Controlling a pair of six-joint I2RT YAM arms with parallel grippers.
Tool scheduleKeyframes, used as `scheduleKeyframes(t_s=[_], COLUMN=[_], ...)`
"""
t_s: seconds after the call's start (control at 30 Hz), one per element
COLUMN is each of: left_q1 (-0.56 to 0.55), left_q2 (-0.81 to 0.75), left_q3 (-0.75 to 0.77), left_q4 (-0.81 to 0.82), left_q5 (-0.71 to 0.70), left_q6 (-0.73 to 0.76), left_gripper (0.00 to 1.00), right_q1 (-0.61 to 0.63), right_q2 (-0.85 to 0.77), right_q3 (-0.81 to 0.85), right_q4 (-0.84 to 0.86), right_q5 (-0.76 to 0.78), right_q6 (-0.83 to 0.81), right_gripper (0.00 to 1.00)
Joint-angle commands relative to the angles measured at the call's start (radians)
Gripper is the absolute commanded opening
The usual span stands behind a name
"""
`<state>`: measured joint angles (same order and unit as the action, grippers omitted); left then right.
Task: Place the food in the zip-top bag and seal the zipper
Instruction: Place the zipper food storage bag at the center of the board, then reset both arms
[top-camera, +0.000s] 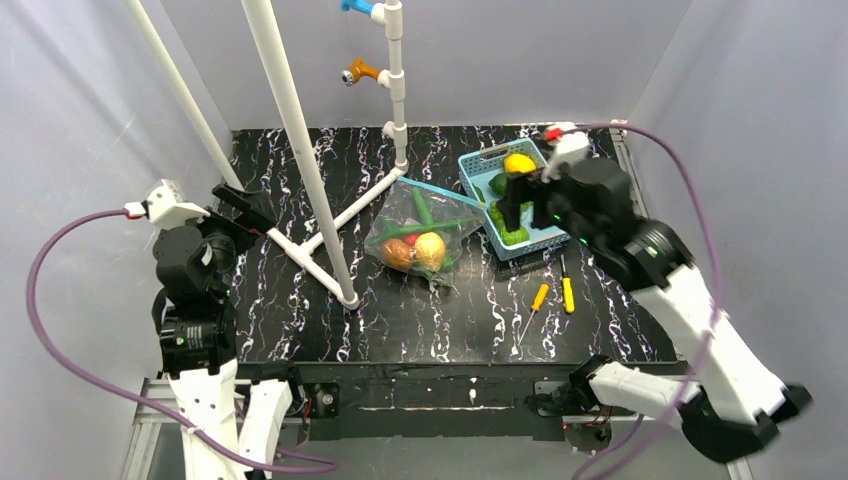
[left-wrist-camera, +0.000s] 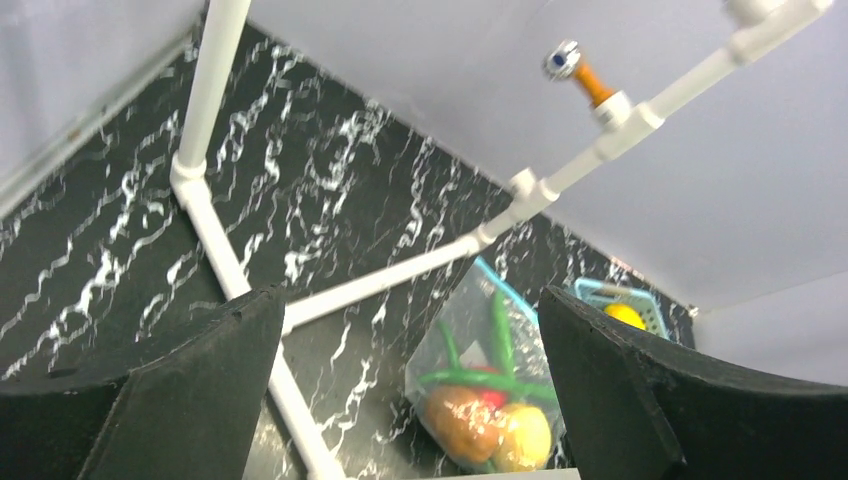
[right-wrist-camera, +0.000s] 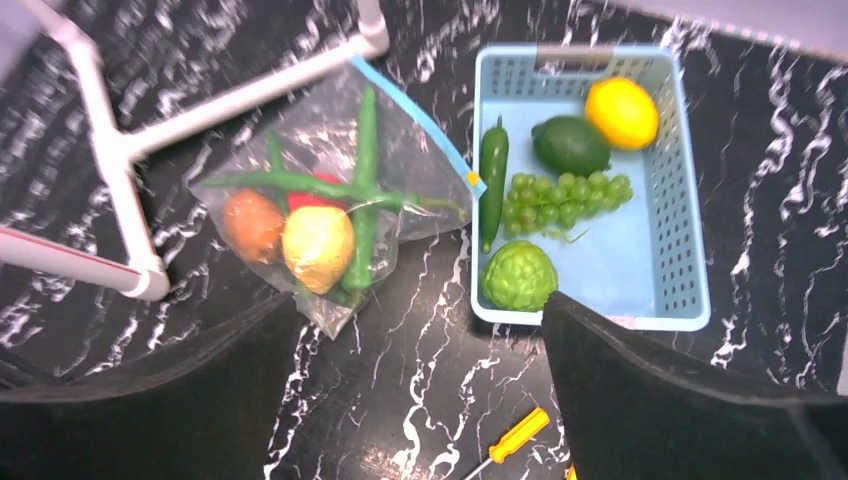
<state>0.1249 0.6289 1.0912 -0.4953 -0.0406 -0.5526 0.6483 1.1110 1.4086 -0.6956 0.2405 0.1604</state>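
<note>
The clear zip-top bag (right-wrist-camera: 400, 160) lies on the black marble table between the white pipe frame and the basket. Inside it are long green pods (right-wrist-camera: 365, 170), a brown-orange fruit (right-wrist-camera: 252, 225), a yellow-orange fruit (right-wrist-camera: 318, 243) and a small red piece (right-wrist-camera: 315, 195). The teal zipper (right-wrist-camera: 420, 120) runs along the bag's mouth, beside the basket; whether it is sealed I cannot tell. My right gripper (right-wrist-camera: 420, 300) hangs open and empty above the basket. My left gripper (left-wrist-camera: 412, 295) is open and empty at the far left, well away from the bag (left-wrist-camera: 490, 380).
A light-blue basket (right-wrist-camera: 690, 200) right of the bag holds a lemon, a dark green fruit, grapes, a bumpy green fruit and a green chili. Two yellow-handled screwdrivers (top-camera: 540, 298) lie in front of it. A white pipe frame (top-camera: 310, 200) stands left of the bag.
</note>
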Motion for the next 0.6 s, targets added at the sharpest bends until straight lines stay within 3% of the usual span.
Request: scheduleKeyframes(t_s=[0.0,0.3,0.57], left_q1=[0.001,0.000,0.000], left_q2=[-0.015,-0.070,-0.107], left_q3=[0.128,0.316,0.384], left_q4=[0.009,0.097,0.181], left_q5=[-0.051,-0.064,0.017], left_q6=[0.046,0.091,0.105], left_gripper=[0.98,0.98,0.98], right_q1=[0.002,0.002,0.002], right_q2=[-0.190,-0.571,-0.686], right_q3=[-0.069,-0.185,-0.171], right_q4=[0.079,0.219,0.292], right_q5=[0.022,0.012,0.221], right_q6=[-0.019,-0.043,-0.050], right_gripper=[0.98,0.98,0.98])
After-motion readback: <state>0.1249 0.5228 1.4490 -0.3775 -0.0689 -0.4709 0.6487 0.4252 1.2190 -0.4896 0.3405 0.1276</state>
